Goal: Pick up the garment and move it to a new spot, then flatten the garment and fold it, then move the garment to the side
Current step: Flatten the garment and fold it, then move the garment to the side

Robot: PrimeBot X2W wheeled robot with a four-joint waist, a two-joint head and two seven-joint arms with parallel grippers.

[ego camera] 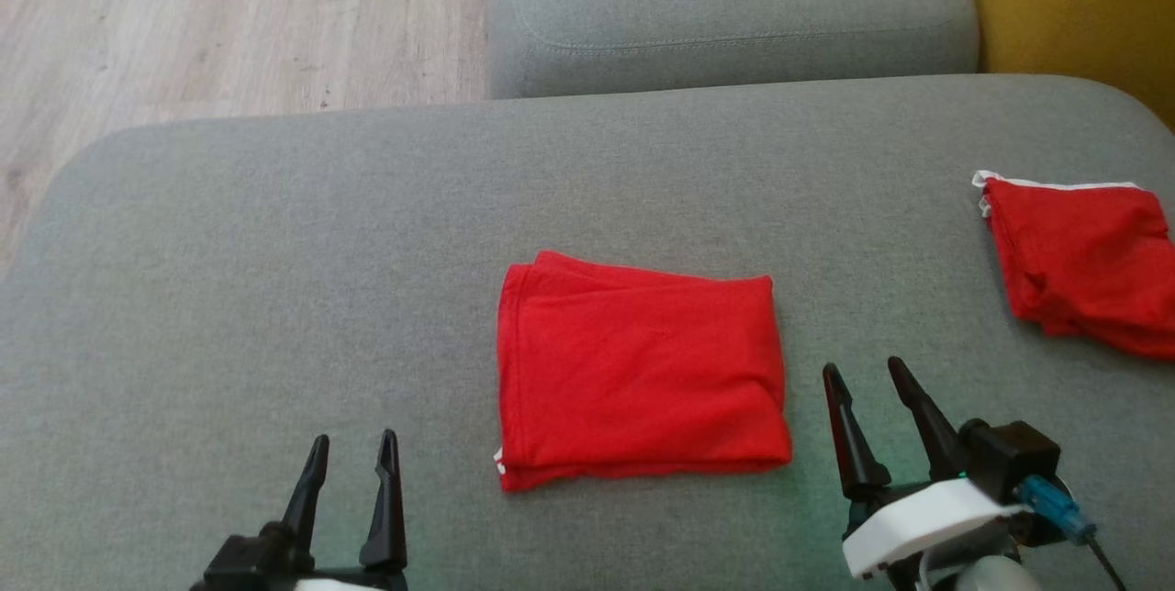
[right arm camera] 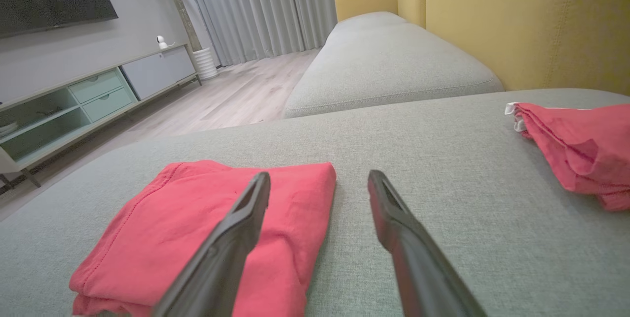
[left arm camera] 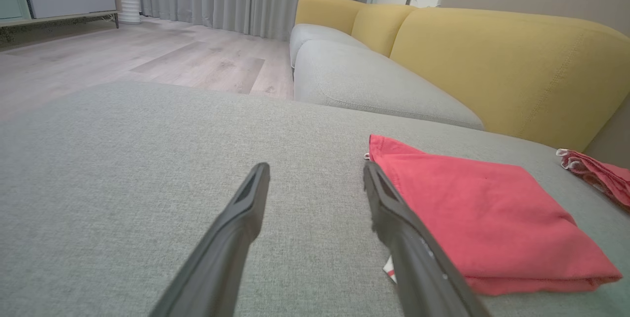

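Folded garment (ego camera: 638, 375) lies mid-cushion between two empty grippers.
The left gripper (ego camera: 353, 435) and right gripper (ego camera: 863, 365) flank its near edge, fingers fully parted, gripping nothing; another red cloth (ego camera: 1088, 251) sits far right on the grey cushion (ego camera: 275, 251).

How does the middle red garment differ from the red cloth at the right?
The garment is folded into a neat flat rectangle; the cloth is a looser, rumpled bundle. The garment lies centred; the cloth lies far right, cut by the frame. The cloth shows a white top edge; the garment only a tiny white tag. Both are red.
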